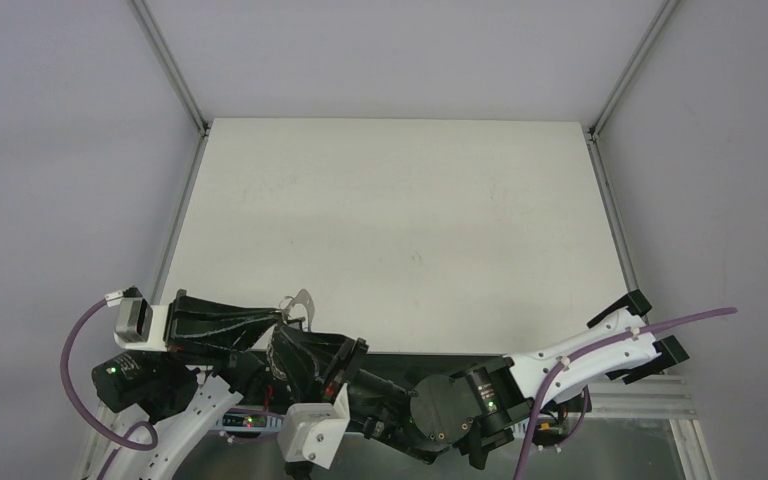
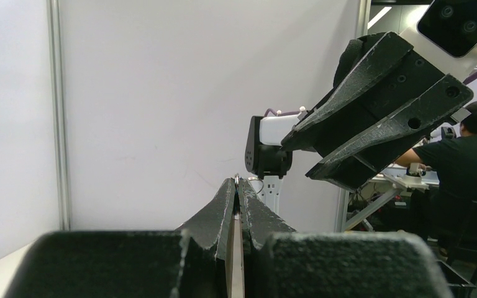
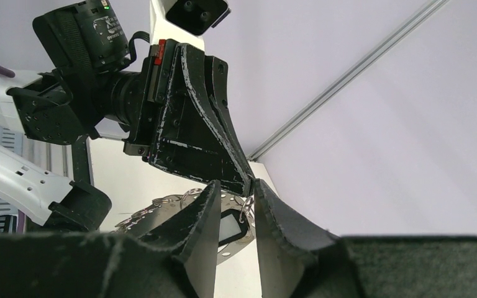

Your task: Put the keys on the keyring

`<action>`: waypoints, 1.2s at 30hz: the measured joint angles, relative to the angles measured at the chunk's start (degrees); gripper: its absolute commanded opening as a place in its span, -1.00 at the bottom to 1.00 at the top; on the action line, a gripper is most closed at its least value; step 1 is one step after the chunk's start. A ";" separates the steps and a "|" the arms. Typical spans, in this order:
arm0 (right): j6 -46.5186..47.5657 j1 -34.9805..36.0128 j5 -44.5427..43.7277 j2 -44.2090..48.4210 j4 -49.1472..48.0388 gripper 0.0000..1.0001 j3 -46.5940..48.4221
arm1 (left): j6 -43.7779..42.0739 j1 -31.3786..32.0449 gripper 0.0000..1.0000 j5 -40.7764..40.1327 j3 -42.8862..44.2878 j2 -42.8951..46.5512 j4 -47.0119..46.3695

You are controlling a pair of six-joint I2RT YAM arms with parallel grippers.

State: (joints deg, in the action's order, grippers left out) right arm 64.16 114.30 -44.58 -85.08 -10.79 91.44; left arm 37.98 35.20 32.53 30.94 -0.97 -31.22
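**White table, top view**
Table (image 1: 400, 200): 1 rectangular white top with faint grey scuffs (image 1: 417, 257) on the surface; metal frame rails (image 1: 167, 60) meet its 2 far corners.

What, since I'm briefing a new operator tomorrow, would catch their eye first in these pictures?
Both arms huddle at the table's near-left edge, with the left gripper and right gripper almost tip to tip. The left fingers are pinched shut on the keyring, which has a thin silver plate with small holes. The right fingers stand parted around a dangling bit of metal.
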 measured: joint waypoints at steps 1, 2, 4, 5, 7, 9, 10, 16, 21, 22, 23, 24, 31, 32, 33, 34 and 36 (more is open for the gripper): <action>0.00 0.00 -0.11 0.02 -0.11 -0.43 -0.04 | 0.00 0.00 -1.00 0.00 0.09 0.00 0.11; -0.02 0.00 -0.20 0.07 -0.17 -0.43 -0.17 | 0.02 0.00 -1.00 0.00 0.13 0.00 0.13; -0.07 -0.13 -0.24 0.17 -0.20 -0.44 -0.44 | 0.02 0.00 -1.00 0.00 0.22 0.00 0.15; -0.17 -0.28 -0.26 0.35 -0.22 -0.44 -0.76 | 0.04 0.00 -1.00 0.00 0.26 0.00 0.17; -0.48 -0.55 -0.24 0.76 -0.22 -0.44 -1.51 | 0.04 0.00 -1.00 0.00 0.35 0.00 0.20; -0.72 -0.94 -0.26 1.09 -0.28 -0.44 -2.16 | 0.04 0.00 -1.00 0.00 0.42 0.00 0.20; -0.96 -1.27 -0.26 1.22 -0.31 -0.44 -2.45 | 0.04 0.00 -1.00 0.00 0.44 0.00 0.20; -2.01 -2.58 -0.22 1.51 -0.39 -0.45 -3.21 | 0.07 0.00 -1.00 0.02 0.44 0.00 0.22; -2.64 -3.37 -0.17 1.66 -0.39 -0.49 -3.32 | 0.13 0.00 -1.00 0.09 0.48 0.00 0.22; -2.75 -3.48 -0.13 1.73 -0.42 -0.49 -3.43 | 0.15 0.00 -1.00 0.13 0.52 0.00 0.22; -2.93 -3.58 -0.09 1.77 -0.44 -0.51 -3.58 | 0.15 0.00 -1.00 0.20 0.52 0.00 0.22; -3.08 -3.72 -0.04 1.81 -0.48 -0.52 -3.67 | 0.15 0.00 -1.00 0.24 0.52 0.00 0.20; -3.69 -3.98 0.02 1.81 -0.48 -0.95 -4.02 | 0.15 0.00 -1.00 0.26 0.52 0.00 0.24; -3.78 -3.98 0.02 1.81 -0.48 -1.00 -4.02 | 0.15 0.00 -1.00 0.26 0.52 0.00 0.22; -3.91 -3.98 0.02 1.81 -0.48 -1.00 -4.02 | 0.15 0.00 -1.00 0.26 0.52 0.00 0.22; -3.96 -3.98 0.02 1.81 -0.48 -1.00 -4.02 | 0.15 0.00 -1.00 0.26 0.52 0.00 0.22; -4.13 -3.98 0.02 1.81 -0.48 -1.00 -4.02 | 0.15 0.00 -1.00 0.28 0.57 0.00 0.26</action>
State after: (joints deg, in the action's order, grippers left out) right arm 60.03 110.32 -44.56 -83.26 -11.27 87.42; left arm 38.13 35.20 32.82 31.51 -0.97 -30.96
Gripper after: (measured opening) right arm 0.008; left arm 0.007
